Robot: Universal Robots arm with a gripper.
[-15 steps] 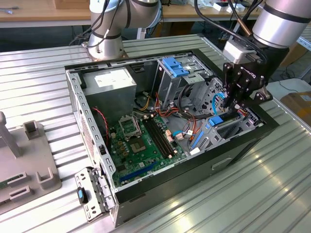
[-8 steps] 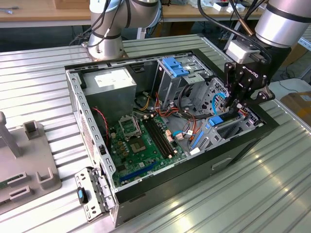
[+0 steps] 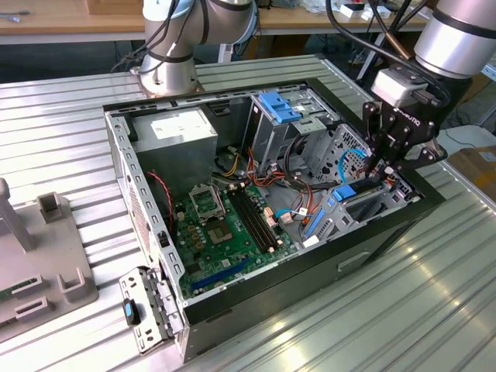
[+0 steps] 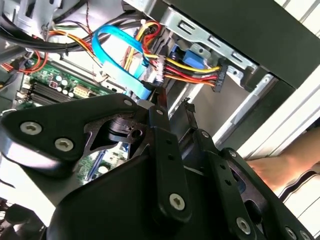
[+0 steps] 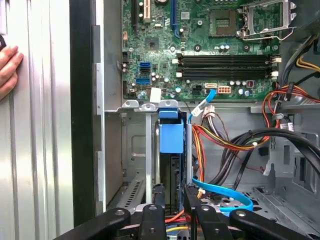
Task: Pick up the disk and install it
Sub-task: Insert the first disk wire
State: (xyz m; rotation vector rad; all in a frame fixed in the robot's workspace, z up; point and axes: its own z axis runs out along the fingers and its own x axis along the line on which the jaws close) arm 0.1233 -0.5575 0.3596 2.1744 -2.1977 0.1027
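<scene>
The disk [image 5: 171,135] stands on edge in the drive bay at the case's corner, and its blue carrier rail is the part that shows. In the exterior view that blue rail [image 3: 343,191] lies low in the bay on the exterior view's right. My gripper [image 3: 381,172] hangs just above it. In both wrist views the two black fingers [image 5: 159,197] stand a narrow gap apart, with wires and parts of the bay behind the gap. My gripper [image 5: 175,195] sits at the bay's mouth beside the disk's end. In the second wrist view my gripper [image 4: 175,102] points at the cable plugs, and the blue rail [image 4: 192,57] lies beyond.
Red, yellow and black power wires [image 5: 225,140] and a blue flat cable [image 4: 120,55] crowd the bay. The motherboard [image 3: 225,225], power-supply box [image 3: 182,128] and blue-topped drive cage [image 3: 279,105] fill the case. A person's hand [image 5: 7,67] rests outside the case wall. A grey fixture [image 3: 46,256] stands at the exterior view's left.
</scene>
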